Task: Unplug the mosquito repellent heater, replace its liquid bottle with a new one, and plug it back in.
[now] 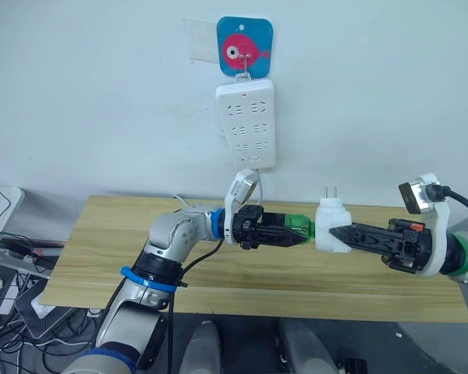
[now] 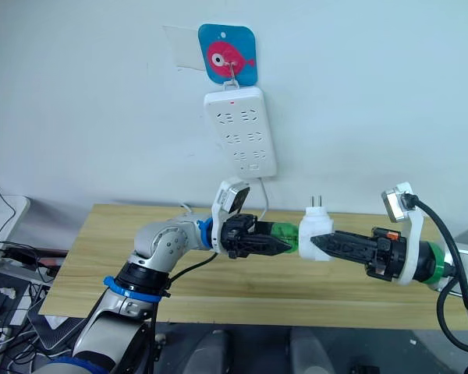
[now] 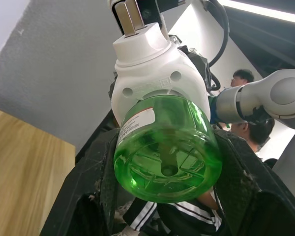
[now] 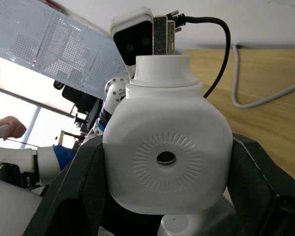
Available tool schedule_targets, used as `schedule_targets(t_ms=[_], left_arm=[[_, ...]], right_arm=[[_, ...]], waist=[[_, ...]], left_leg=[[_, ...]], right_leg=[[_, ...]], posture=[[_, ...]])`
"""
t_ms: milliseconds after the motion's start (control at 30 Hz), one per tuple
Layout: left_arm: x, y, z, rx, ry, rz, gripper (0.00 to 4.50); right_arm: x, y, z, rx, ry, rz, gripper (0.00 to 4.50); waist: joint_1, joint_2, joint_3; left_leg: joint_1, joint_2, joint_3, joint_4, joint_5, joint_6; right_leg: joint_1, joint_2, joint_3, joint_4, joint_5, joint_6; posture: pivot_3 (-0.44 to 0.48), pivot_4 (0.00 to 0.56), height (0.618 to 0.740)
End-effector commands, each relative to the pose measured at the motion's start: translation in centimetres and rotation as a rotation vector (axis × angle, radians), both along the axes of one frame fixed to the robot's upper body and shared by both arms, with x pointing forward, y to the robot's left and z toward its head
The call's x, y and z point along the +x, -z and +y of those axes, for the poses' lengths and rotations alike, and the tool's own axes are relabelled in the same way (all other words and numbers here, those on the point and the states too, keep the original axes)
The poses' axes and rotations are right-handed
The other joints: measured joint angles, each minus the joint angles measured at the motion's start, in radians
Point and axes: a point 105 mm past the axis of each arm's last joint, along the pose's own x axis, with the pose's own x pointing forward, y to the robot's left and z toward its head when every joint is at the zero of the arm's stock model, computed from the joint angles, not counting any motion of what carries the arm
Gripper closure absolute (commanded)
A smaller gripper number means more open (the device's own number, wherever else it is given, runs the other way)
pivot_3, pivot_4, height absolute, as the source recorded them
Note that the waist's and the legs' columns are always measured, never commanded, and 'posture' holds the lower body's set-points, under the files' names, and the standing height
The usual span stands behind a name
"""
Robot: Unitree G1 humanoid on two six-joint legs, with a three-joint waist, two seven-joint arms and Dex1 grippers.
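The white mosquito repellent heater (image 1: 330, 224) hangs in the air above the wooden table (image 1: 101, 257), its two prongs pointing up. My right gripper (image 1: 337, 234) is shut on its body from the right. A green liquid bottle (image 1: 299, 227) sits in the heater's left side, and my left gripper (image 1: 300, 237) is shut on that bottle. The left wrist view shows the bottle's green base (image 3: 167, 150), with its neck seated in the heater (image 3: 152, 64). In the right wrist view the heater's round vent (image 4: 166, 157) faces the camera between the black fingers (image 4: 78, 191).
A long white power strip (image 1: 246, 123) hangs on the wall under a blue fish hook (image 1: 245, 45), above and left of the heater. Its cable (image 4: 265, 96) trails over the table. Wires and boxes (image 1: 8, 257) lie on the floor at the left. A person (image 3: 246, 81) stands in the background.
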Motion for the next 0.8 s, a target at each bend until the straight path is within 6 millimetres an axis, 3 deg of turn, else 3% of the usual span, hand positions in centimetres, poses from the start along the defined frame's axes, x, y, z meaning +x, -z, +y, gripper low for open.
schedule_targets(t_ms=[33, 367, 400, 500, 800], left_arm=[[-0.8, -1.0, -0.8, -0.032, 0.052, -0.043, 2.2], [-0.8, -0.7, -0.5, -0.023, 0.054, -0.045, 2.2], [-0.8, -0.7, -0.5, -0.023, 0.053, -0.045, 2.2], [-0.6, -0.7, -0.6, -0.024, 0.049, -0.046, 2.2], [-0.3, -0.7, -0.7, -0.027, 0.034, -0.044, 2.2]], right_arm=[[-0.2, -0.4, 1.1, -0.015, -0.024, -0.025, 1.54], [-0.3, -0.5, 1.5, -0.018, -0.059, -0.026, 1.54], [-0.4, -0.6, 1.5, -0.018, -0.069, -0.023, 0.81], [-0.8, -0.6, 1.4, -0.018, -0.096, -0.02, 0.06], [-1.3, -0.7, 1.5, -0.031, -0.135, -0.01, 0.06]], waist=[[0.0, 0.0, 0.0], [0.0, 0.0, 0.0], [0.0, 0.0, 0.0], [0.0, 0.0, 0.0], [0.0, 0.0, 0.0]], left_leg=[[0.0, 0.0, 0.0, 0.0, 0.0, 0.0], [0.0, 0.0, 0.0, 0.0, 0.0, 0.0], [0.0, 0.0, 0.0, 0.0, 0.0, 0.0], [0.0, 0.0, 0.0, 0.0, 0.0, 0.0], [0.0, 0.0, 0.0, 0.0, 0.0, 0.0]], right_leg=[[0.0, 0.0, 0.0, 0.0, 0.0, 0.0], [0.0, 0.0, 0.0, 0.0, 0.0, 0.0], [0.0, 0.0, 0.0, 0.0, 0.0, 0.0], [0.0, 0.0, 0.0, 0.0, 0.0, 0.0], [0.0, 0.0, 0.0, 0.0, 0.0, 0.0]], posture=[[-0.107, 0.194, 0.74], [-0.106, 0.201, 0.74], [-0.106, 0.201, 0.74], [-0.104, 0.2, 0.74], [-0.104, 0.205, 0.74]])
